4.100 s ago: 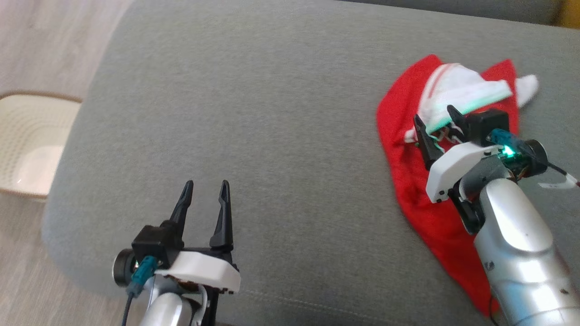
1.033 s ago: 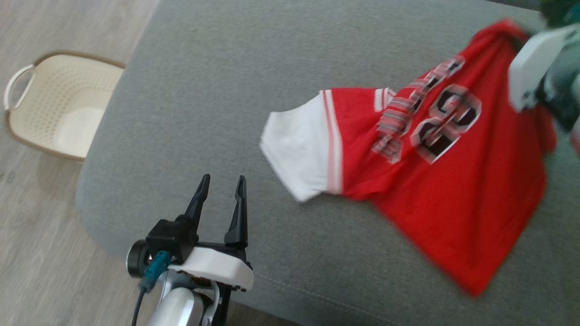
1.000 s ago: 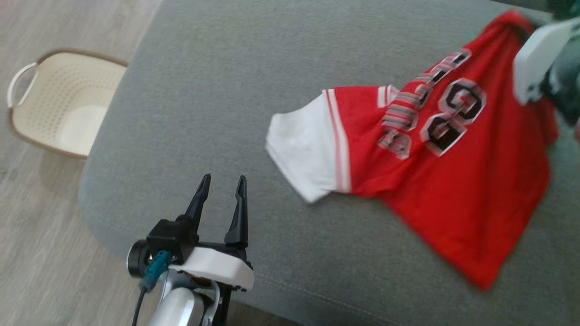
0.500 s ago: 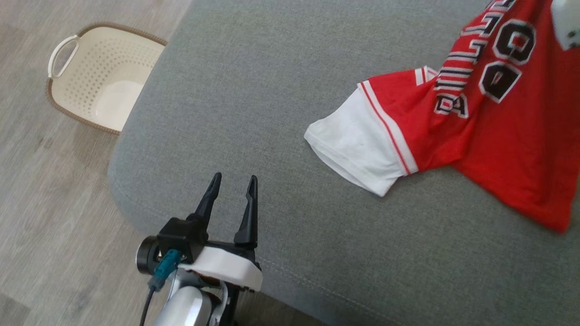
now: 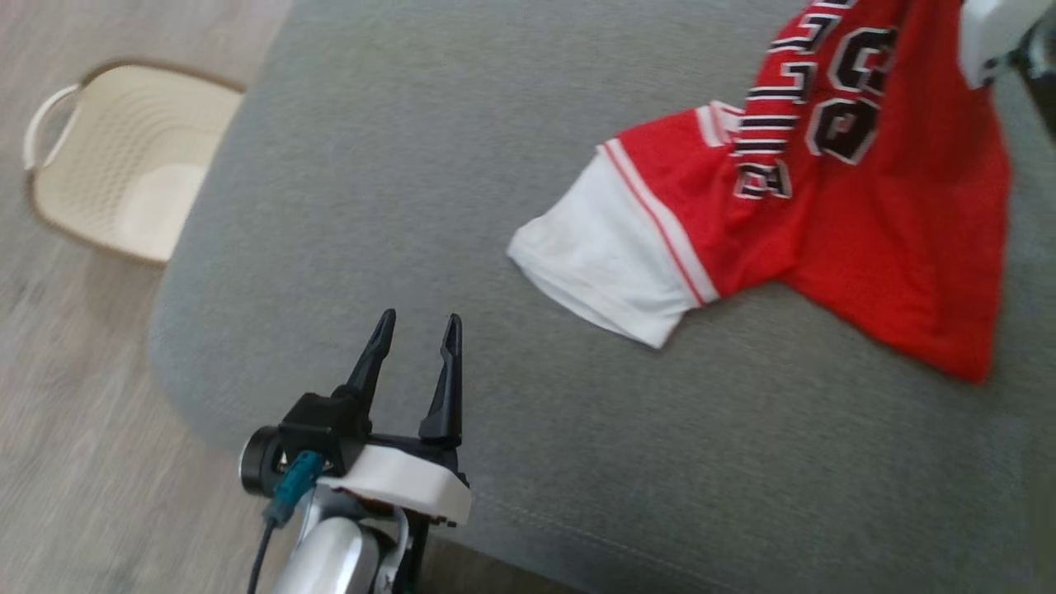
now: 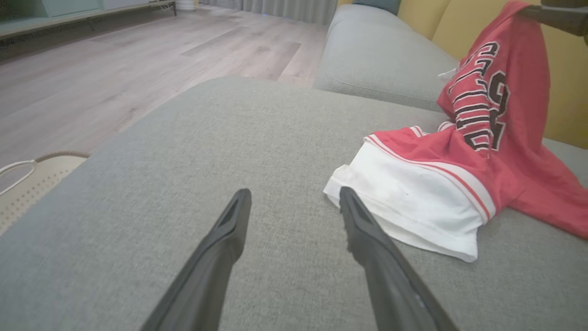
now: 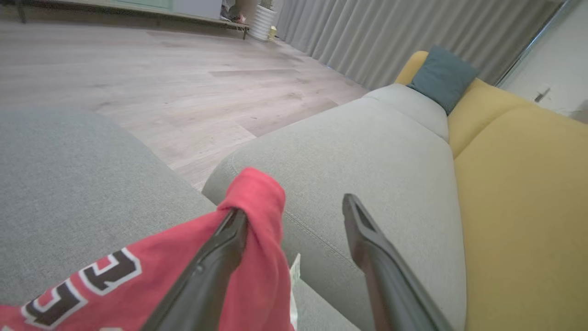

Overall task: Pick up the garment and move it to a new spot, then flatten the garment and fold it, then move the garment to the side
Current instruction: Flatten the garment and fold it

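Gaping right tool (image 7: 294,207), red garment (image 7: 259,197) draped on it unclamped, left tool (image 5: 419,320) spread, empty.

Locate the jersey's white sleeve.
Head view, right of centre: the white sleeve lies on the grey sofa cushion, ahead and right of the left end effector, at the left end of the red jersey.

You see a red jersey (image 5: 891,247) with a white sleeve (image 5: 602,264) and black, white-edged lettering (image 5: 841,124), a grey cushion (image 5: 412,165) and a cream basket (image 5: 107,190).

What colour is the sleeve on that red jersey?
White sleeve, edged with a red stripe; best seen in the left wrist view.
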You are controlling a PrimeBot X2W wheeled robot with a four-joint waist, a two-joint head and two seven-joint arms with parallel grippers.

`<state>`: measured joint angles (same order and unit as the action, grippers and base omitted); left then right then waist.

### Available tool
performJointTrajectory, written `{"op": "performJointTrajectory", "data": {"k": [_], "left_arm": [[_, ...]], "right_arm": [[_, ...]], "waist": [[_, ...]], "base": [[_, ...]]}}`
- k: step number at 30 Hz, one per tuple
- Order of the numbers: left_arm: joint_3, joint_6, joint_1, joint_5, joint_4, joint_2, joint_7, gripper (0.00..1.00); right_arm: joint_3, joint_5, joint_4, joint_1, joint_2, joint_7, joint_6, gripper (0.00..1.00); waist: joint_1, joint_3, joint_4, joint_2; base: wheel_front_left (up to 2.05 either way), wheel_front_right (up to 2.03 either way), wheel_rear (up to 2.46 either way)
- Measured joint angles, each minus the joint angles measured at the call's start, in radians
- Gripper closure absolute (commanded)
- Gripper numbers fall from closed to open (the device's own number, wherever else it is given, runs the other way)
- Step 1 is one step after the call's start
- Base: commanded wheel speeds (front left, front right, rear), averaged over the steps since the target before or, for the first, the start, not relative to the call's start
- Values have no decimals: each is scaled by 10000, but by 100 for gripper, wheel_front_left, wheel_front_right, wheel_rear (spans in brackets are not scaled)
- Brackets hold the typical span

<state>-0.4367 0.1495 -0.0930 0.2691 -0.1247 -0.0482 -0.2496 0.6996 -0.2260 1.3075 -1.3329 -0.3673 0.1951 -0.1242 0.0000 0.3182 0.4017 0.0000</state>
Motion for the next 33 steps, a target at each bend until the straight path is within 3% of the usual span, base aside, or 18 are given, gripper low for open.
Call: {"op": "performJointTrajectory", "data": {"k": [7, 12, 17, 25, 33], "left_arm": [[688, -105, -36, -397, 6, 2, 0, 0], [1225, -230, -240, -579, 0, -4, 0, 0], [1638, -272, -251, -608, -222, -4, 0, 0], [1975, -366, 241, -644, -642, -4, 0, 0], [2063, -443, 795, -640, -779, -2, 0, 0]], "right_arm": [[-1001, -58, -376, 596, 746, 531, 0, 0], [-2115, -142, -2094, 1725, 871, 575, 0, 0], [-3469, -63, -3900, 3830, 1091, 602, 0, 0], [-5288, 433, -6719, 7476, 2056, 602, 0, 0], [-6113, 825, -8460, 10393, 2815, 602, 0, 0]], "waist": [[0, -228, -1297, 0], [0, -459, -2262, 0], [0, -902, -3071, 0], [0, -1942, -3746, 0], [0, -2634, -3965, 1]], "base": [[0, 0, 0], [0, 0, 0], [0, 0, 0], [0, 0, 0], [0, 0, 0]]}}
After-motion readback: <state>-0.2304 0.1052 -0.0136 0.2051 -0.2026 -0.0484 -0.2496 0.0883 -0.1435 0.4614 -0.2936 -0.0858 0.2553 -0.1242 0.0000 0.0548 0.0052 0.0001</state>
